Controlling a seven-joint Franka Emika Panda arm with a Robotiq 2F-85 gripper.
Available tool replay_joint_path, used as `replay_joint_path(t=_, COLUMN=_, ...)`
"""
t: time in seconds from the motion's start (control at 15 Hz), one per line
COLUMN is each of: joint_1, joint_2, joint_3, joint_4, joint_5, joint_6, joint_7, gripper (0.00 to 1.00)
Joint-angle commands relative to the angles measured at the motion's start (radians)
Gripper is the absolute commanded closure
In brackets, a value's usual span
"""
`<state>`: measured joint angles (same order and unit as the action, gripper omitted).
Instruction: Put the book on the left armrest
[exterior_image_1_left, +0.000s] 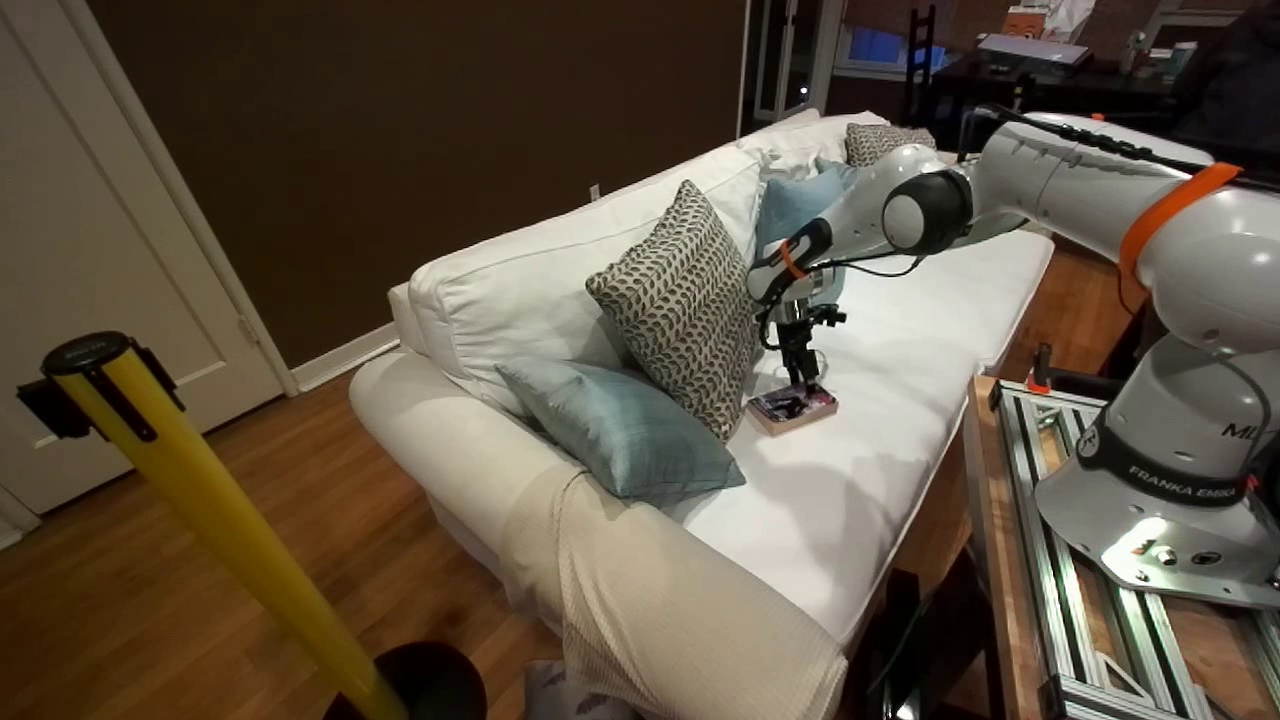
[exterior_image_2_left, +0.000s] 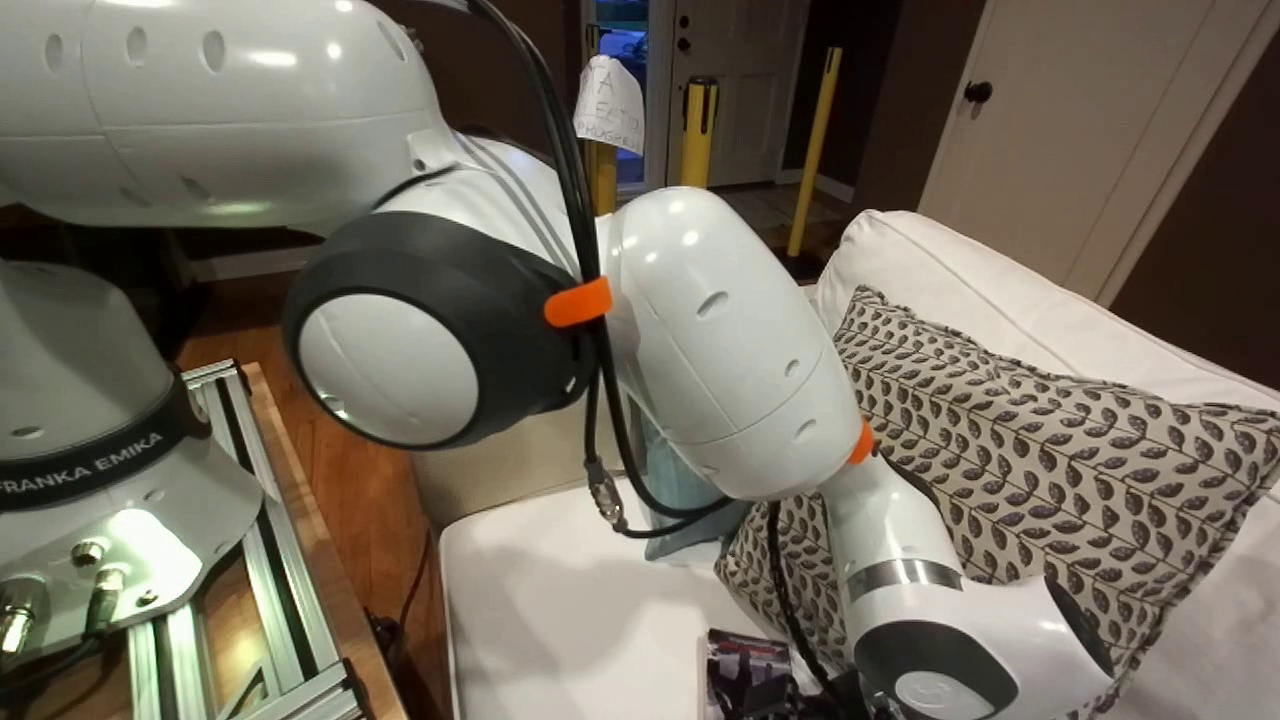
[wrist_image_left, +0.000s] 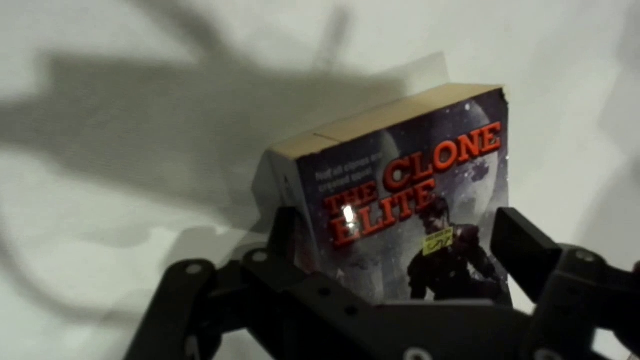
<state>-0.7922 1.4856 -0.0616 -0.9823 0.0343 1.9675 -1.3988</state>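
Nearest in an exterior view is the broad, rounded, cream-white fabric left armrest (exterior_image_1_left: 440, 415), its front part under a beige ribbed cloth (exterior_image_1_left: 690, 600), the book not yet on it; against it rests a shiny blue-grey rectangular cushion (exterior_image_1_left: 620, 430); beyond, beside a grey leaf-patterned square cushion (exterior_image_1_left: 690, 310), the small dark paperback book (wrist_image_left: 400, 192) with red lettering lies on the white fabric seat (exterior_image_1_left: 775, 530); over it hangs the black two-fingered gripper (wrist_image_left: 395, 240), fingers (wrist_image_left: 525, 255) spread across the cover, contact impossible to tell; the approach seems nearly done; grasp, lift, carry and release apparently remain.
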Motion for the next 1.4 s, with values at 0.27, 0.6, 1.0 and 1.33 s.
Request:
replay_joint_path(t=0.27, joint_1=0.006, joint_2=0.0, joint_3=-0.004, joint_4=-0.039, joint_5=-0.038, joint_6=-0.002, joint_7=-0.001, gripper=0.0)
replay_joint_path(t=0.6, joint_1=0.013, joint_2=0.0, joint_3=-0.004, joint_4=-0.058, joint_5=-0.034, joint_6=0.012, joint_7=0.034, gripper=0.0)
replay_joint_path(t=1.0, joint_1=0.009, joint_2=0.0, joint_3=0.006, joint_4=-0.06, joint_5=-0.001, joint_6=0.046, joint_7=0.142, gripper=0.0)
replay_joint_path(t=1.33, joint_1=0.014, joint_2=0.0, joint_3=0.015, joint_4=-0.074, joint_5=-0.007, joint_6=0.05, joint_7=0.173, gripper=0.0)
